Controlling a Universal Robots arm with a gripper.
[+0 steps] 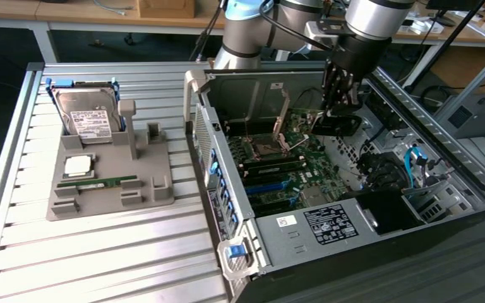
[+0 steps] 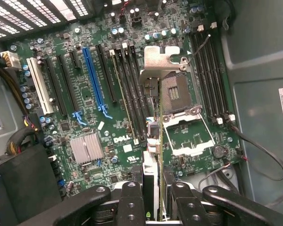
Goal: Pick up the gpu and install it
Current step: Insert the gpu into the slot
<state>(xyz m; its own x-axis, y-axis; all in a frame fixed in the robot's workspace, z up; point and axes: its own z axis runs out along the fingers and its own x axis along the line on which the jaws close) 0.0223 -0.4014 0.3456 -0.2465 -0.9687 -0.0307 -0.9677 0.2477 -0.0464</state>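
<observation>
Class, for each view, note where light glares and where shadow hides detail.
Exterior view: light glares off the slatted table; the gpu gripped by the end effector reads as a dark shape. Wrist view: glare on the vent grille and socket bracket; the black block sits in shadow.

we see the arm [image 1: 251,25] reach down into the open computer case [image 1: 217,136], its gripper [image 1: 340,108] clamped on the gpu [image 1: 337,125], a dark card hanging just above the green motherboard [image 1: 297,173]. on the exterior view's left, well apart from the case, a grey tray [image 1: 154,189] sits on the slatted table [image 1: 99,252], carrying a hard drive [image 1: 86,117] propped up at its far end, a small square chip [image 1: 78,166] and a green memory stick [image 1: 106,181].
</observation>
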